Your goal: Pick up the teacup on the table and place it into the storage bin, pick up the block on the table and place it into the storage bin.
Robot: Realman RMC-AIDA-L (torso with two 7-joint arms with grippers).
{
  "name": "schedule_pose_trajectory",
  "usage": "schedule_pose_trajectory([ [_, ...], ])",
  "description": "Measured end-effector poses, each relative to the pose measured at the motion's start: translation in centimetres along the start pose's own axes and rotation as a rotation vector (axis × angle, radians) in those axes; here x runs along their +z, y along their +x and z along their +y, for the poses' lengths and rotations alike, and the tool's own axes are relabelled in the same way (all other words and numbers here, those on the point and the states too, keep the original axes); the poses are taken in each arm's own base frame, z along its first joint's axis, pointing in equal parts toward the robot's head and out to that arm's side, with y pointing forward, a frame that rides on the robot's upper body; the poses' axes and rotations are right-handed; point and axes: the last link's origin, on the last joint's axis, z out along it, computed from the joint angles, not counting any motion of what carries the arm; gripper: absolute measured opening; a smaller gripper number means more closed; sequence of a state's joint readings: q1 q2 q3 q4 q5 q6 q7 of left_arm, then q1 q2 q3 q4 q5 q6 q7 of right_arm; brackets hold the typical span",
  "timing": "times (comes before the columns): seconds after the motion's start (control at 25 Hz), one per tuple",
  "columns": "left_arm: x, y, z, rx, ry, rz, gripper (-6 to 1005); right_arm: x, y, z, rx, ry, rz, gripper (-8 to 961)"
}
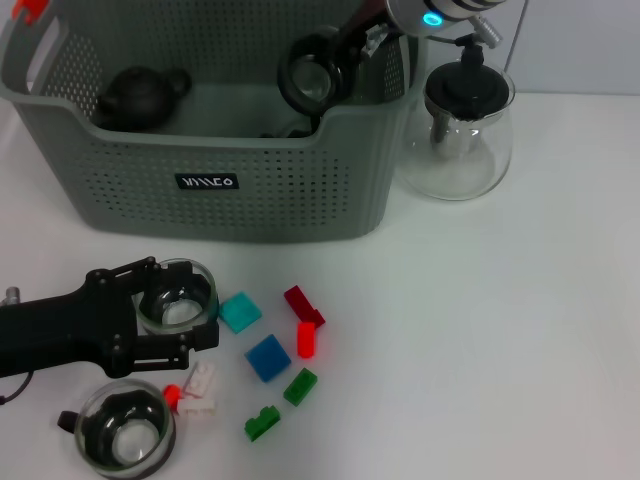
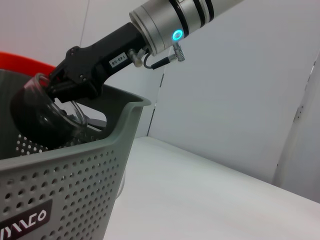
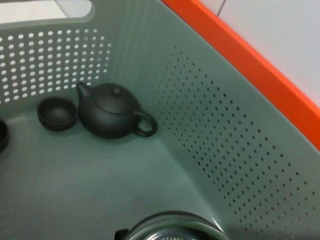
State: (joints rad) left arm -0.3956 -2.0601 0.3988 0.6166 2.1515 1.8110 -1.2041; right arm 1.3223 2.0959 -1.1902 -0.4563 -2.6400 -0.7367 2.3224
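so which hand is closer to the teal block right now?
Left. The left hand is above the table, over a glass teacup, right beside the teal block. The right hand is up over the storage bin, holding another teacup.

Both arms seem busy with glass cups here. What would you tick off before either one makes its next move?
1. Right gripper has its cup over the bin: ok, it is past the rim in the head view.
2. Landing spot free: ok, bare floor lies below the cup, apart from the black teapot and small bowl.
3. Left gripper around a table cup: no, it hovers above it.
4. That cup lifted: no, it is still on the table.
5. Blocks clear of the left gripper: ok, beside it, untouched.
6. Glass teapot clear of the right arm: cannot tell, it stands close.
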Motion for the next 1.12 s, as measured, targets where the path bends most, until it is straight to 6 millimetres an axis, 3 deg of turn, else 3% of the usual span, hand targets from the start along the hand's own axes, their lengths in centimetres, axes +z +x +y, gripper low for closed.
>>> schedule_pose_trajectory([
  [0.52,0.02,0.04,-0.03,0.001,0.001,0.0,816,0.28,0.69,0.34,-0.017,-0.002,0.026,57],
  [0.96,0.07,0.09,-0.06,0.003,0.0,0.001,813,0.19,0.91,0.51,-0.019,-0.019,0.042,160],
  [1.12,0.02,0.05,-0.04,0.001,0.001,0.001,812,-0.13,0.29,0.35,-0.029,-0.013,0.022,268],
])
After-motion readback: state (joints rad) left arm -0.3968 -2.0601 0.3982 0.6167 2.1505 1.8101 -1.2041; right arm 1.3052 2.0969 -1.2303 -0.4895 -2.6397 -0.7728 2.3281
